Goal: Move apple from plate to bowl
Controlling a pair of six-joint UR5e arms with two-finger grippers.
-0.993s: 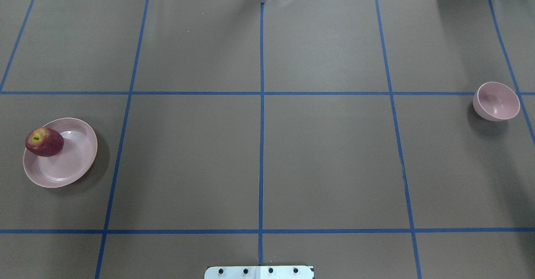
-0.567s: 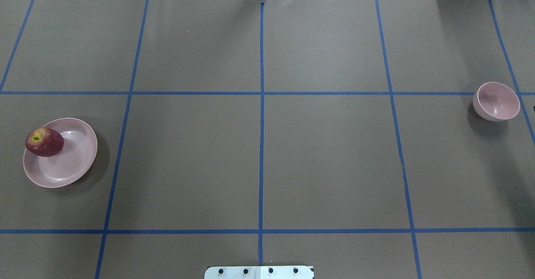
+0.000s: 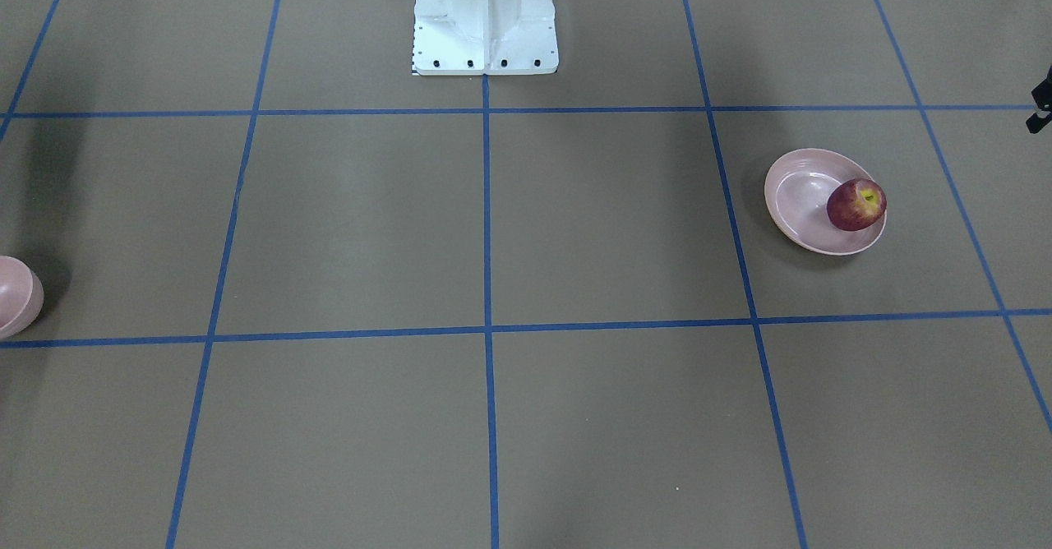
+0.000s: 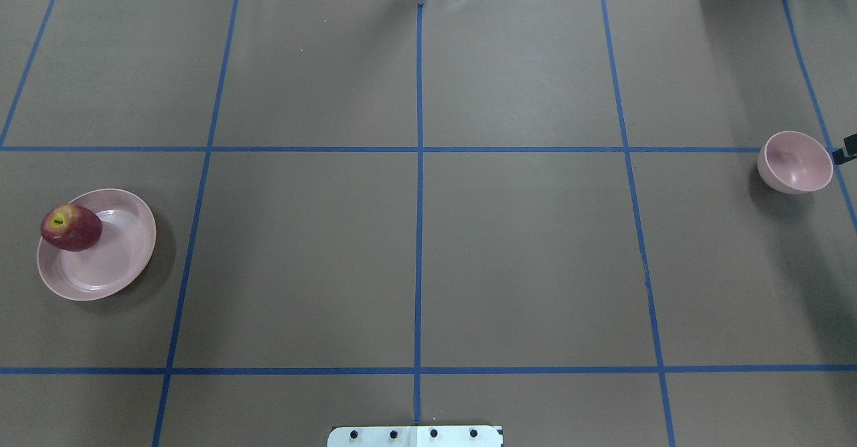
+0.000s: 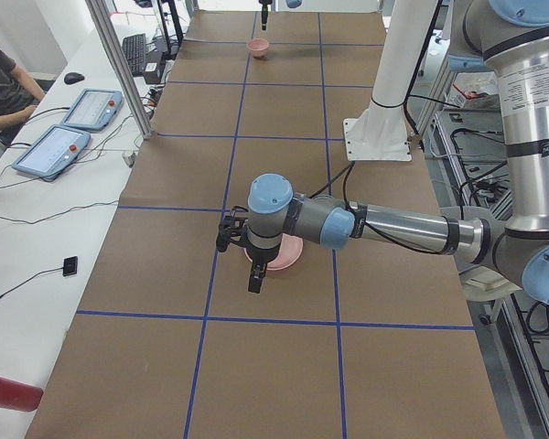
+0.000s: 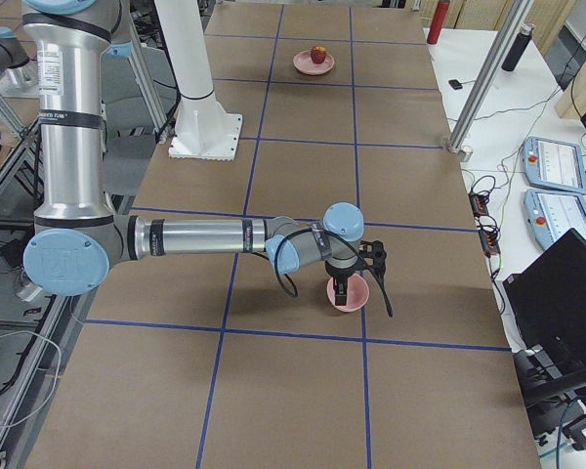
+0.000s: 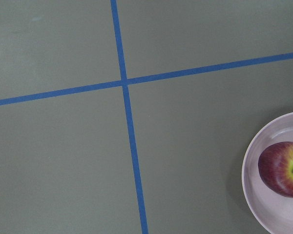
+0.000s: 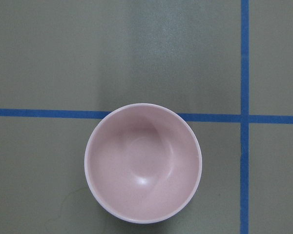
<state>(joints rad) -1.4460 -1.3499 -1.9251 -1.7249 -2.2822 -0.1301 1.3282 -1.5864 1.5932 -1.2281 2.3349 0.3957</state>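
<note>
By the desk (image 4: pixel 415 233) left edge, apple (image 4: pixel 71 227) on plate (image 4: pixel 114 266); bowl (image 4: pixel 797 162) by right edge. Cannot tell width of left end effector (image 5: pixel 240 261), right end effector (image 6: pixel 361 283).

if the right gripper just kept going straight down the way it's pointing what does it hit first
Probably the bowl: the right wrist view looks straight down into its empty inside, and the side view shows the right gripper above it. How far above is unclear.
</note>
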